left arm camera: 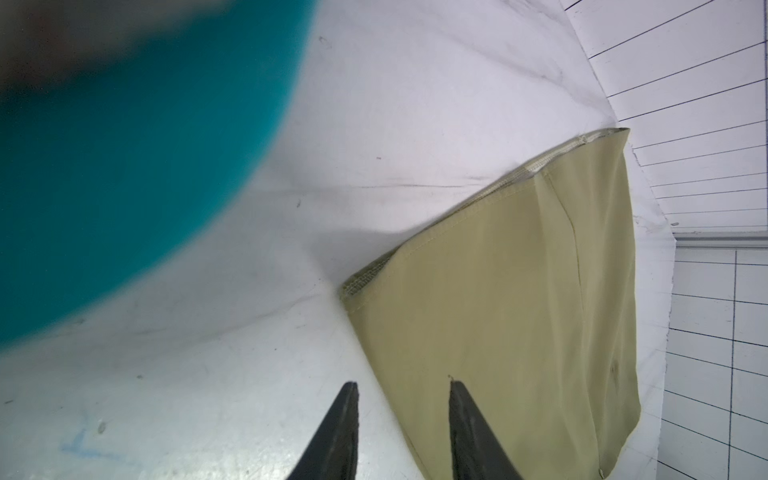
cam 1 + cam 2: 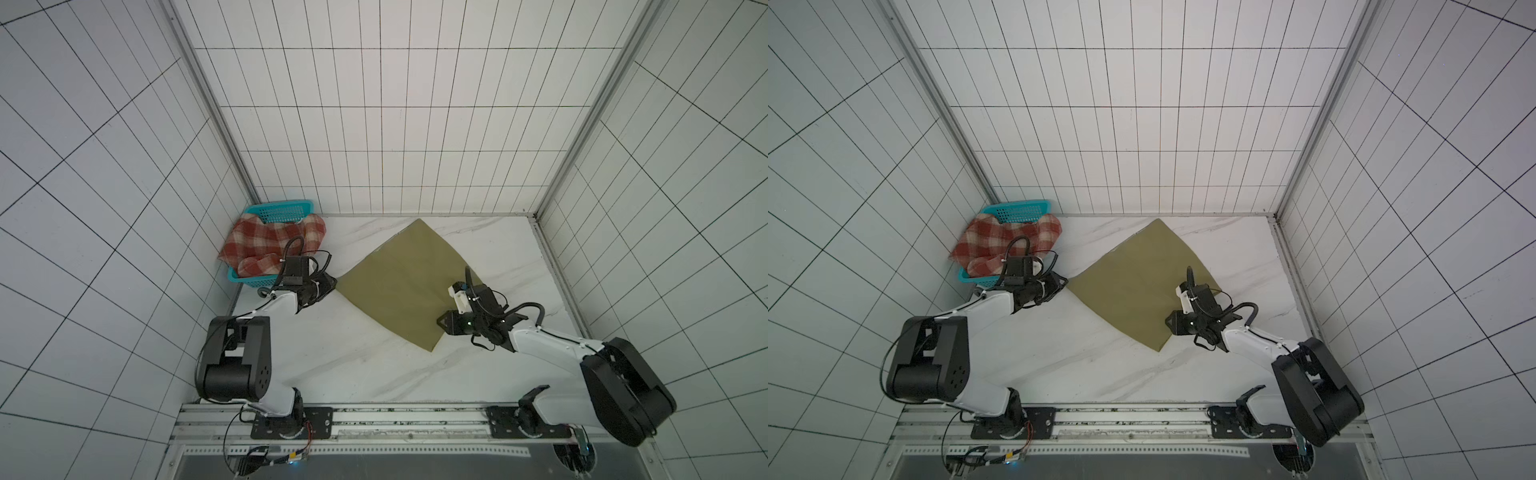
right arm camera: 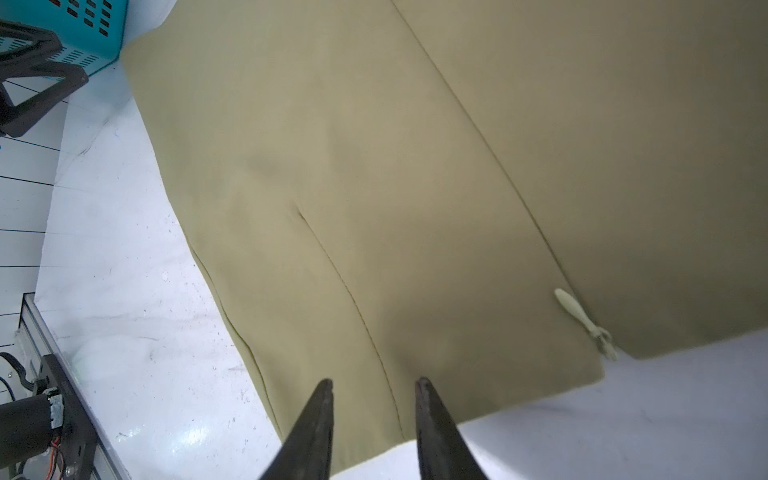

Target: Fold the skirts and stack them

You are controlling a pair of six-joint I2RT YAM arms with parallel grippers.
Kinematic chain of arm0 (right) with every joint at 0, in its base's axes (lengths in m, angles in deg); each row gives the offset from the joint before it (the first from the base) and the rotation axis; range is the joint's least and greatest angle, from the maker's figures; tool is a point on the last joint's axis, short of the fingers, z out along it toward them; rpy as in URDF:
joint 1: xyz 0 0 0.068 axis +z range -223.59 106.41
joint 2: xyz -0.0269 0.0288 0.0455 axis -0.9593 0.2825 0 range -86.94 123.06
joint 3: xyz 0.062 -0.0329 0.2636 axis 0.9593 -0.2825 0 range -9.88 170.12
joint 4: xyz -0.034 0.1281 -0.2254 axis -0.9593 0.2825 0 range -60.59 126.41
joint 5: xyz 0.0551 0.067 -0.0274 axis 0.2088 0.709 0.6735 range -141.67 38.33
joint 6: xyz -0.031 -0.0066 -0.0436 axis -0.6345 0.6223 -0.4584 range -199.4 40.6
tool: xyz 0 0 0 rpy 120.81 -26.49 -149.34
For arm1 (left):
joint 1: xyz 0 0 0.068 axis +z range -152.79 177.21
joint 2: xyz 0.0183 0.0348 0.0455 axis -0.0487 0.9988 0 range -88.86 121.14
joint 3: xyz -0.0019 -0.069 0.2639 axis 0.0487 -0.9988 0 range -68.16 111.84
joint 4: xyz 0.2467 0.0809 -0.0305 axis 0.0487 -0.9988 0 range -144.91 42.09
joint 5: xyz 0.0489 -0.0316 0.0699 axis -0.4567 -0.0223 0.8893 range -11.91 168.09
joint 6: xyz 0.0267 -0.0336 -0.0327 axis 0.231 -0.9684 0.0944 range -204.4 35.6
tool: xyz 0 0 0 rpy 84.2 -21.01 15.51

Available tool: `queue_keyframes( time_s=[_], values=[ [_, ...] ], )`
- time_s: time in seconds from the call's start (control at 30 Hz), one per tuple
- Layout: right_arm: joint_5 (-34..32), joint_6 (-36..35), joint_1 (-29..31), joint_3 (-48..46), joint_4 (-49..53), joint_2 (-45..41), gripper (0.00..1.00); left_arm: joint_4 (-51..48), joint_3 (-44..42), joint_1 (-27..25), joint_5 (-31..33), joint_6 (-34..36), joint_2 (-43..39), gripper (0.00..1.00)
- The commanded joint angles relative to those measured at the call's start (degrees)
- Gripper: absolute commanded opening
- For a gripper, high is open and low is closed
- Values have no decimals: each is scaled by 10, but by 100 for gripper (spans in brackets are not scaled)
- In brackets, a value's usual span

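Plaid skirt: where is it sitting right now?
In both top views the plaid skirt lies draped over the teal basket in the far left corner of the table, beside the left gripper and apart from the olive skirt spread mid-table.

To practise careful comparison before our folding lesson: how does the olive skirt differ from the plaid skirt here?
The olive skirt lies spread flat on the marble table; the plaid skirt sits bunched in and over the teal basket. The olive skirt is plain and smooth; the plaid skirt is red-and-cream checked and looks thicker. Both are cloth, not yet stacked.
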Motion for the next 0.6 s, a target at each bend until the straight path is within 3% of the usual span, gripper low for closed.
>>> queue_keyframes(
  time_s=[0.0, 0.27, 0.57],
  values=[
    [12, -9, 5, 51, -8, 7, 34, 20, 0, 1, 20, 4, 12, 35],
    [17, -8, 4, 56, -9, 20, 34, 46, 8, -9, 17, -7, 44, 41],
    [22, -6, 4, 61, -11, 35, 34, 63, 20, -16, 20, -12, 85, 39]
  ],
)
